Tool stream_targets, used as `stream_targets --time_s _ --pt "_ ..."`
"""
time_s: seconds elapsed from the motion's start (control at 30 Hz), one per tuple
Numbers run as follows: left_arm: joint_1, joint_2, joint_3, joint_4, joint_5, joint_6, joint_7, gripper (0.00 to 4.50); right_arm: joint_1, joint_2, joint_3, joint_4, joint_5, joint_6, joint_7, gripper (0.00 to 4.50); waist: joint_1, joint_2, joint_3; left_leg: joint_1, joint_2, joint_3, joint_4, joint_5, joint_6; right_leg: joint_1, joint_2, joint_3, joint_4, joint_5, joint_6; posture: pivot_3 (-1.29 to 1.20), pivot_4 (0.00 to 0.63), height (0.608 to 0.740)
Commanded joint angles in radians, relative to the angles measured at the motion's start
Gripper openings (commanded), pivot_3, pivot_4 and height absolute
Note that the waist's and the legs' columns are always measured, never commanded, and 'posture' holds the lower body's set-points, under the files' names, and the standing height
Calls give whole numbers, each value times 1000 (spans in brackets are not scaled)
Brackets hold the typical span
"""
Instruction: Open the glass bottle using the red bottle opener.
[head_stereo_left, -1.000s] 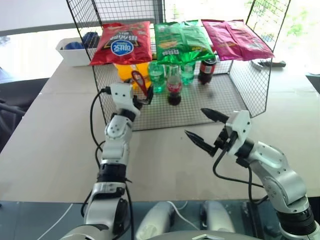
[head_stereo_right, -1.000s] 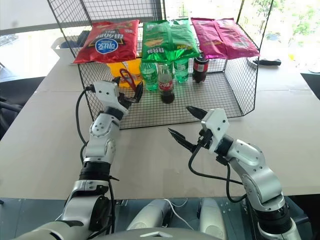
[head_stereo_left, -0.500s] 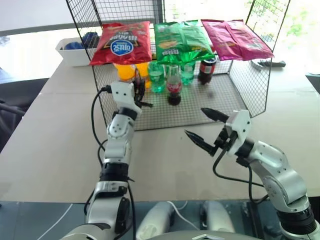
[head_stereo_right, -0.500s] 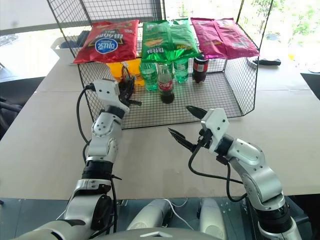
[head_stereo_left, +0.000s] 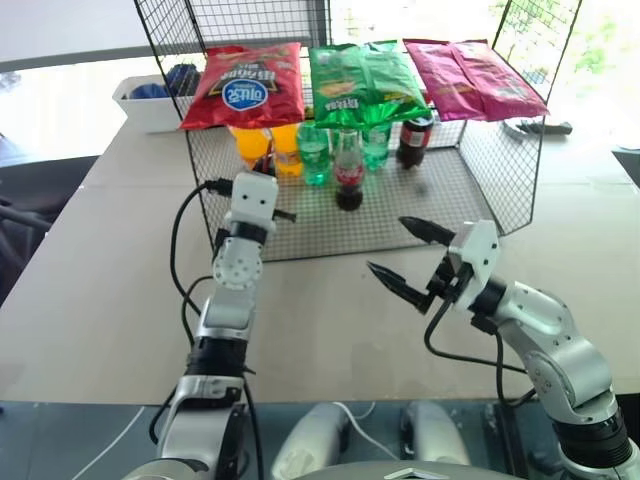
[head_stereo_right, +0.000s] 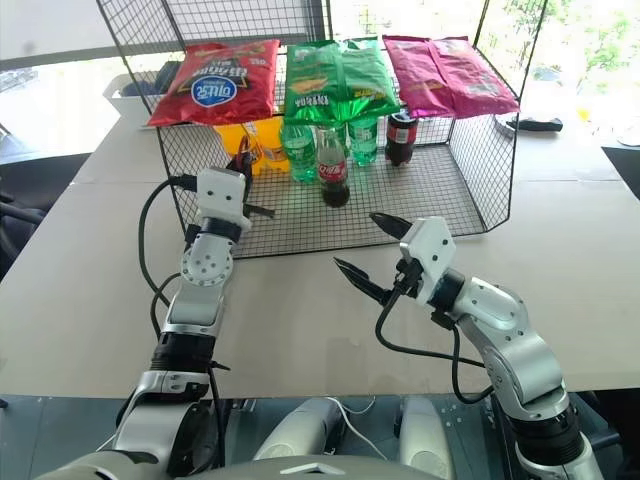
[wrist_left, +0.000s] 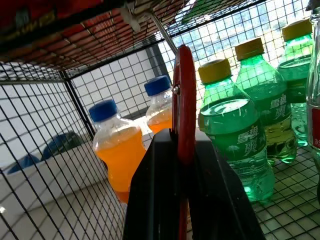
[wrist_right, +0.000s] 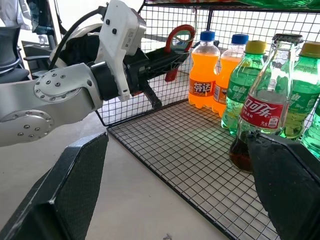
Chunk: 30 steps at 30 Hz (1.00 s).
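Note:
The glass bottle (head_stereo_left: 348, 172) of dark cola with a red label stands upright on the wire rack's floor, among plastic bottles; it is close in the right wrist view (wrist_right: 262, 105). My left gripper (wrist_right: 172, 54) is shut on the red bottle opener (wrist_right: 180, 36), whose ring head sticks up past the fingers. Seen along the left fingers, the opener (wrist_left: 184, 100) stands edge-on. It is held to the left of the glass bottle, in front of the orange bottles. My right gripper (head_stereo_left: 387, 245) hangs open over the table in front of the rack, holding nothing.
The black wire rack (head_stereo_left: 480, 170) stands on the beige table, with red (head_stereo_left: 245, 85), green (head_stereo_left: 365, 80) and pink (head_stereo_left: 470, 80) snack bags on top. Inside are orange bottles (head_stereo_left: 250, 148), green bottles (head_stereo_left: 314, 155) and a dark plastic cola bottle (head_stereo_left: 413, 140). A white bin (head_stereo_left: 150, 105) sits back left.
My left gripper has shut on the red opener and its wrist has rolled, turning the opener edge-on. The right arm has stayed still.

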Motion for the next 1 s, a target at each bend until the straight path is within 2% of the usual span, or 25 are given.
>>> stream_targets --time_s 0.03,0.3,0.43,0.57,0.7,0.77,0.87,1.0 --pt "2 43 -20 -82 118 -24 69 31 -13 -3 -6 -18 1 -17 1 4500 0 0 0 0 0 0 0 0 0 0 0 0 0 0 0 0 150 734" --pt "29 79 -47 -150 175 -29 67 31 -17 -2 -7 -10 -1 -22 4 4500 -1 0 0 0 0 1 0 0 0 -1 0 0 0 0 0 0 150 734" --pt "98 81 -46 -244 87 -15 -18 31 -17 -5 -9 -8 -1 -22 5 4500 -2 0 0 0 0 2 0 0 0 -1 0 1 0 0 0 0 150 734" --pt "195 38 -28 -376 -194 83 -182 31 -17 -15 -14 -5 -2 -16 9 4500 -3 0 0 -1 0 2 -1 0 0 -2 -1 2 0 0 0 0 150 734" --pt "290 -22 44 -542 -603 269 -299 31 -20 -44 -29 4 21 12 29 4500 -4 0 0 -1 1 2 0 0 1 -2 -2 2 0 0 0 0 150 734" --pt "313 -21 70 -603 -787 340 -366 31 -21 -79 -44 9 52 46 58 4500 -4 0 0 -1 1 3 0 0 1 -2 -1 2 0 0 0 0 150 734" --pt "343 -2 106 -640 -1123 489 -501 31 -47 -118 -79 25 178 190 89 4500 -3 0 0 -1 2 3 0 0 1 -2 0 2 0 0 0 0 150 734" --pt "351 39 87 -634 -1337 655 -605 31 -114 -156 -85 10 355 401 107 4500 -3 0 0 0 2 4 0 0 1 -2 0 3 0 0 0 0 150 734"
